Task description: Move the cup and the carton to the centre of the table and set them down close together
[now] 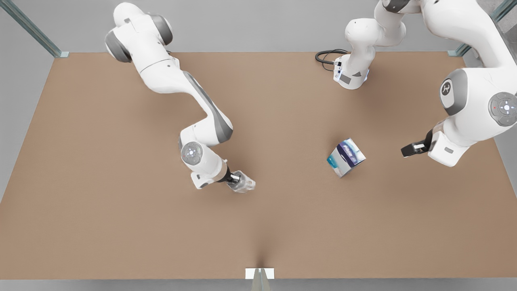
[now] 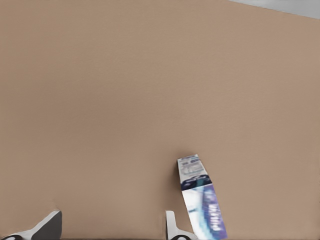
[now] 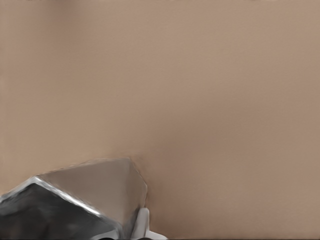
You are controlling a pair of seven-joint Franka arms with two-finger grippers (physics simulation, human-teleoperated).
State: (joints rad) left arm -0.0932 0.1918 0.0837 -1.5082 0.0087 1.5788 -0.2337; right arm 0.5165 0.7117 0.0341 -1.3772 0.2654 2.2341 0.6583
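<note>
Now my right hand (image 1: pixel 241 182) grips the cup (image 1: pixel 244 184), near bench (image 1: pixel 121 226) centre. My left hand (image 1: pixel 408 150) waits wide beside the carton (image 1: pixel 346 157); grasping it comes next.

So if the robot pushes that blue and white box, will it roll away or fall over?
Probably neither. The carton has flat sides and square corners, so it should slide or spin on the table rather than roll. It looks small and likely light, so a nudge from the open left gripper beside it might turn it. A high push could tip it.
</note>
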